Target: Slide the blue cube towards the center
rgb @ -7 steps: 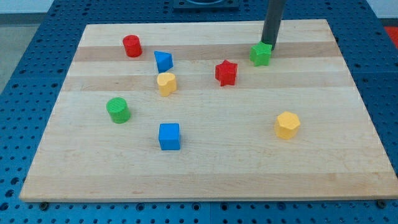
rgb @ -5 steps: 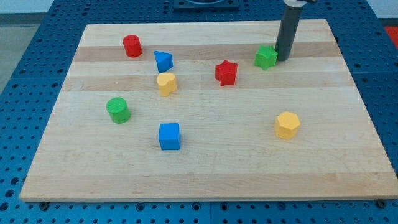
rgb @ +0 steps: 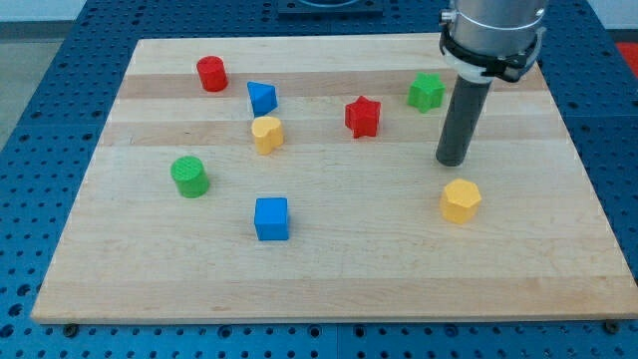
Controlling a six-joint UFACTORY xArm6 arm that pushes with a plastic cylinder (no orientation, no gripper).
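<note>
Eight small blocks lie scattered on the wooden counter [rgb: 558,239], and my tip [rgb: 451,163] rests on the wood at the view's right, between the green block [rgb: 426,92] above it and the yellow hexagonal block [rgb: 460,200] just below it, touching neither. There are no jaws on this arm, only the dark rod, so nothing is clasped or released.

The blue cube [rgb: 271,218] sits in the lower left part of the counter, well apart from my tip, with bare wood on all its sides. The stretch from the cube toward the view's right and upward to the middle of the counter is free of blocks. Between the cube and the counter's bottom edge there is a band of bare wood.

The green cylinder [rgb: 188,177] stands up and to the left of the cube, near but apart. The yellow rounded block [rgb: 266,134] lies above the cube, with the blue triangular block [rgb: 261,98] just above that. The red cylinder [rgb: 210,74] is near the top left edge. The red star-shaped block [rgb: 363,117] lies right of centre, toward the top.
</note>
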